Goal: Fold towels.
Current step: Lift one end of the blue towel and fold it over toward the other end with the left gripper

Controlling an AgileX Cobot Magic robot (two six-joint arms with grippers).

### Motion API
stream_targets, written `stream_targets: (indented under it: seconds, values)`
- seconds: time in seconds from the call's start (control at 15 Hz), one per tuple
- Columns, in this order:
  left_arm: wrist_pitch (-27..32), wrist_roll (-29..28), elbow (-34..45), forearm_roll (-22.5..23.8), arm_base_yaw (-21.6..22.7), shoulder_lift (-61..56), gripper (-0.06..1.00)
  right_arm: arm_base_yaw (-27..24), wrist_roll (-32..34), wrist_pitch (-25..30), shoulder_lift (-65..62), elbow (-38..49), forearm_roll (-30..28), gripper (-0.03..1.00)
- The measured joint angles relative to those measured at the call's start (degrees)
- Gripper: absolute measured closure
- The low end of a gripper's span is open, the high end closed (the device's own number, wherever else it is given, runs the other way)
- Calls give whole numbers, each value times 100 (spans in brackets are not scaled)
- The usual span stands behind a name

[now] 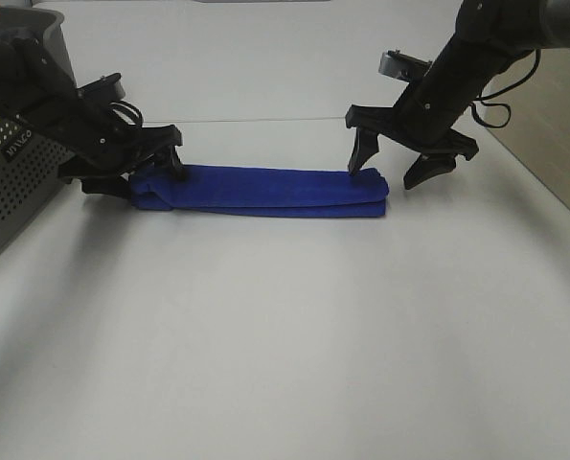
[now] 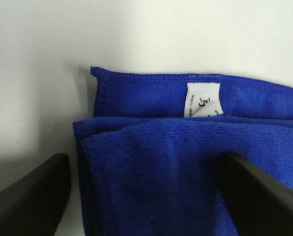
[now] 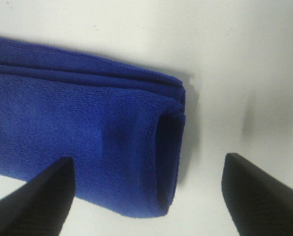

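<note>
Towel (image 1: 265, 190) fuzzy microfiber cloth; table (image 1: 285, 355) smooth, matt.

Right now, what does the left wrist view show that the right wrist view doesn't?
Only the left wrist view shows the small white printed tag on the towel, beside a stitched corner of the lower layer. Only the right wrist view shows the towel's other end, a rounded fold with thin layer edges stacked beside it. Both show the blue towel lying folded on the white table, and each shows its own arm's jaws wide open at that end: the left gripper in one, the right gripper in the other.
</note>
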Motion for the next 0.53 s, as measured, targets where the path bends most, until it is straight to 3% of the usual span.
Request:
stream_targets:
  seconds: [0.07, 0.13, 0.2, 0.27, 0.4, 0.53]
  values:
    - [-11, 0, 0, -23, 0, 11, 23, 0, 0, 0, 0, 0, 0, 20]
    - [-57, 0, 0, -23, 0, 40, 37, 0, 0, 0, 0, 0, 0, 20]
    - [-115, 0, 0, 0, 0, 57, 79, 0, 0, -6, 0, 0, 0, 20]
    - [-115, 0, 0, 80, 0, 40, 89, 0, 0, -6, 0, 0, 0, 20]
    - [-109, 0, 0, 407, 0, -46, 89, 0, 0, -6, 0, 0, -11, 20]
    - [-97, -34, 0, 1066, 0, -390, 89, 0, 0, -6, 0, 0, -34, 20]
